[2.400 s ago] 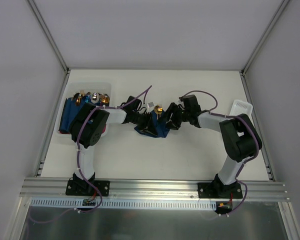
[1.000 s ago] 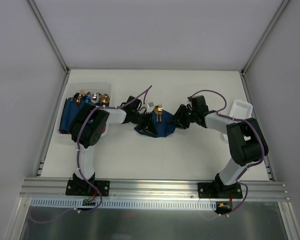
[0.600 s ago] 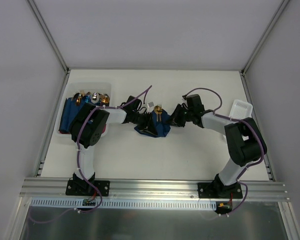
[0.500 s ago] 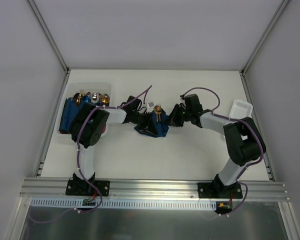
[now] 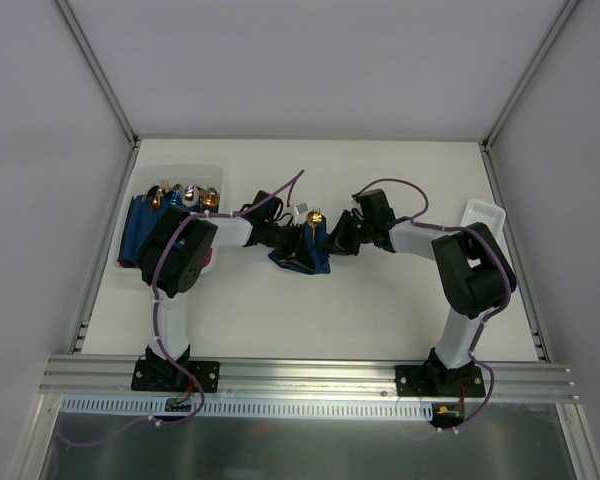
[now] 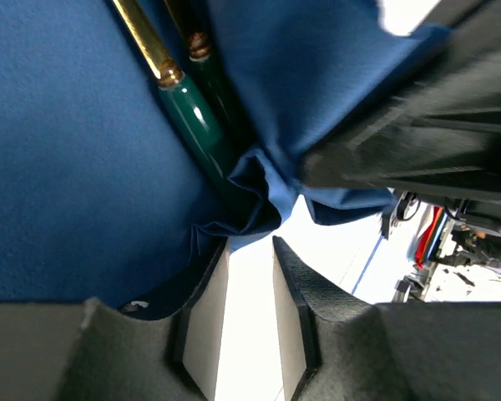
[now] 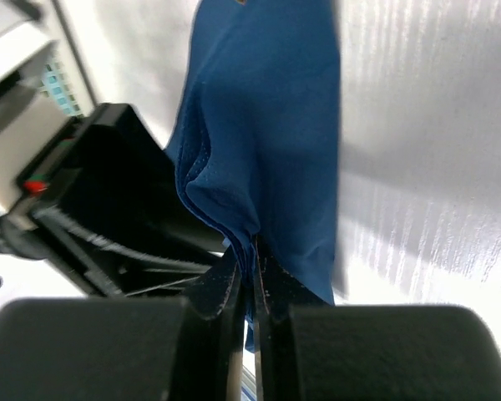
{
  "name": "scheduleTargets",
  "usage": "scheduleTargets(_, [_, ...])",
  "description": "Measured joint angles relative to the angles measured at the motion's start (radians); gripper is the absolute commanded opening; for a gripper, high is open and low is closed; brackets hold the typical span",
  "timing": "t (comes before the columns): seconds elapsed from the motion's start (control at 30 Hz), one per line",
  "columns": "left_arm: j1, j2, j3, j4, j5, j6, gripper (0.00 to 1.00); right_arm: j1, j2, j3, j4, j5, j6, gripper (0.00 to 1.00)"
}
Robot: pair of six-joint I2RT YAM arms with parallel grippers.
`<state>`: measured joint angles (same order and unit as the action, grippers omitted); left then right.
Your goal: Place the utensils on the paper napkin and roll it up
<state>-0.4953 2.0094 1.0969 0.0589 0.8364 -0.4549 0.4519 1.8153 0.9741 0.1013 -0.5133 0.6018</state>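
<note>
Clamping, right gripper [image 7: 252,251]: fingers pressed together on a bunched fold of the paper napkin [image 7: 271,125]; the cloth puckers right where it enters the tips.
Left gripper [image 6: 250,246]: fingers a narrow slot apart, with a light gap between them. A crumple of napkin sits right at the tips; can't tell if it's nipped.
Napkin position: mid-table [image 5: 380,300], directly between the two grippers, mostly flat, with its right side being folded over.
Utensils [image 6: 188,113]: on top of the napkin. The left wrist view shows a dark green handle and a gold shaft side by side on the blue, running down into the crumple at the left tips. From above, gold heads poke out at the napkin's far end.
Bin [image 5: 212,170]: far left of the table, pale. It holds dark blue rolls [image 5: 138,230] with metallic heads at their far ends.
Tray [image 5: 483,213]: white, far right, just beyond the right arm's elbow; contents not readable.
</note>
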Motion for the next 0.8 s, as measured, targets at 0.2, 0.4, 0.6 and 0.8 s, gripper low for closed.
scheduleTargets(0.2, [0.014, -0.109, -0.053, -0.032, 0.002, 0.021, 0.32, 0.003, 0.018, 0.0, 0.0, -0.003, 0.0, 0.11])
scheduleTargets(0.4, [0.09, -0.251, -0.076, -0.046, 0.012, 0.023, 0.35, 0.003, 0.019, 0.0, 0.0, -0.013, -0.001, 0.25])
scheduleTargets(0.6, [0.163, -0.256, -0.029, -0.1, 0.006, 0.024, 0.37, 0.003, 0.024, 0.004, 0.007, -0.029, -0.002, 0.42])
scheduleTargets(0.8, [0.165, -0.208, 0.098, -0.126, -0.005, 0.02, 0.38, 0.004, 0.03, 0.01, 0.017, -0.048, 0.0, 0.48])
